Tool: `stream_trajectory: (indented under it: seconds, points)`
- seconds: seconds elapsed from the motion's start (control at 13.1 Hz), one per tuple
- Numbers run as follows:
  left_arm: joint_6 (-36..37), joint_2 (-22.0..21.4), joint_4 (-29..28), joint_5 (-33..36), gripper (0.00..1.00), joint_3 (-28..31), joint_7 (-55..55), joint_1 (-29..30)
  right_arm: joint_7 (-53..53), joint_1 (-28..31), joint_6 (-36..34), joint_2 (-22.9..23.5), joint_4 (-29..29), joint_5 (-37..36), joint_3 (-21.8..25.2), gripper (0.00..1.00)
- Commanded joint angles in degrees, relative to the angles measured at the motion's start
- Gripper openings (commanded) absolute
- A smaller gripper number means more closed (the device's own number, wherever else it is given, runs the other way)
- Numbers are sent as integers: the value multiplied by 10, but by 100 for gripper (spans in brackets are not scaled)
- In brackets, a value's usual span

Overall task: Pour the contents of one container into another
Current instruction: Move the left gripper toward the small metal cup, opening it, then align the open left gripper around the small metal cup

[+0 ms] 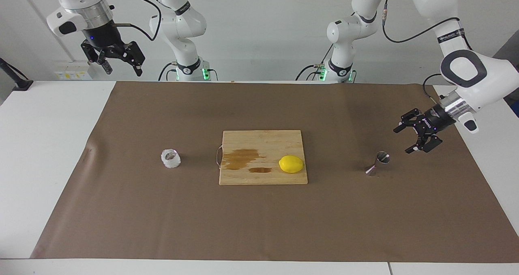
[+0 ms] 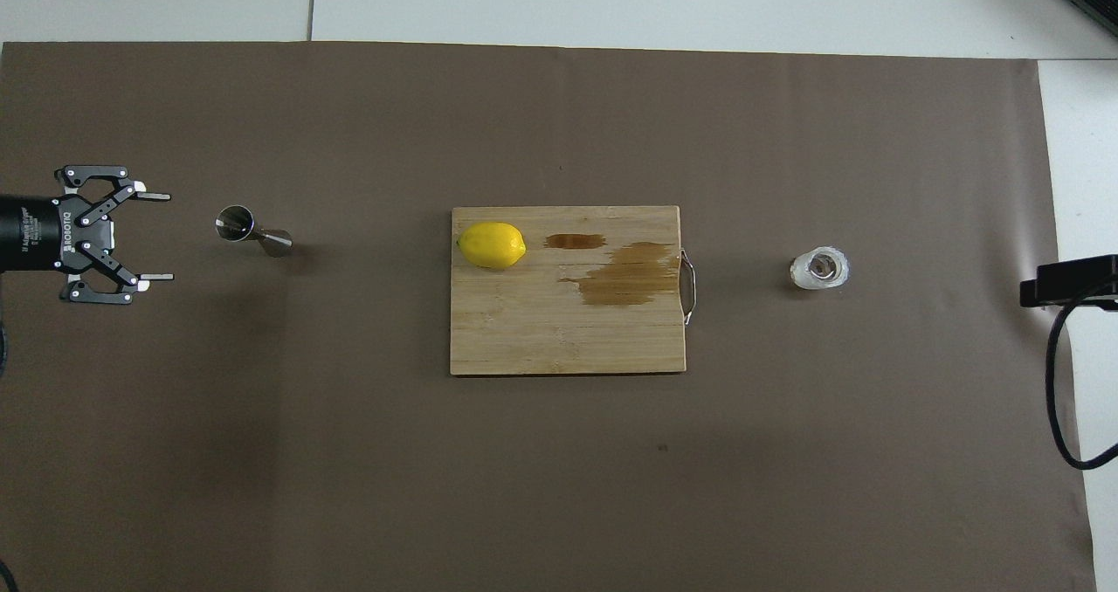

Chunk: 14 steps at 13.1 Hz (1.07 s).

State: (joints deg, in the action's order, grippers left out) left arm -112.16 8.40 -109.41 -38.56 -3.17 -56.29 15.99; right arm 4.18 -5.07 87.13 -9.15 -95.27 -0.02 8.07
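The squat faceted glass cup stands on the brown mat toward the right arm's end of the table; it also shows in the overhead view. The steel hourglass jigger stands on the mat toward the left arm's end, also seen from overhead. My left gripper is open and empty, well above the mat beside the jigger, a short gap away, its fingers pointing at the jigger in the overhead view. My right gripper is open and empty, waiting raised high near its base.
A wooden cutting board with a metal handle and dark wet stains lies mid-mat between cup and jigger, also in the overhead view. A yellow lemon lies on it, on the side toward the jigger.
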Motion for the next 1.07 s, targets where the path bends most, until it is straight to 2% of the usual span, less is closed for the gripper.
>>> stream_trajectory:
  seconds: [0.0,0.15,0.23,0.46,0.61,0.84,0.99]
  points:
    - [-16,-19,-25,6,100,4,-7,-7,7,2,-4,-11,-11,-10,-3,100]
    - [12,-20,-21,43,100,3,18,-9,6,2,-5,-11,-11,-9,-3,100]
    - [9,-18,-18,36,100,3,13,-5,7,2,-5,-11,-11,-10,-3,100]
    - [15,-4,9,-13,100,3,4,12,7,2,-5,-11,-11,-10,-3,100]
    - [40,34,32,-76,100,4,0,14,7,2,-5,-10,-11,-9,-3,100]
    - [42,76,32,-133,100,4,-2,32,7,2,-4,-11,-11,-9,-3,100]
    - [41,86,26,-143,100,3,0,40,7,2,-5,-11,-11,-10,-3,100]
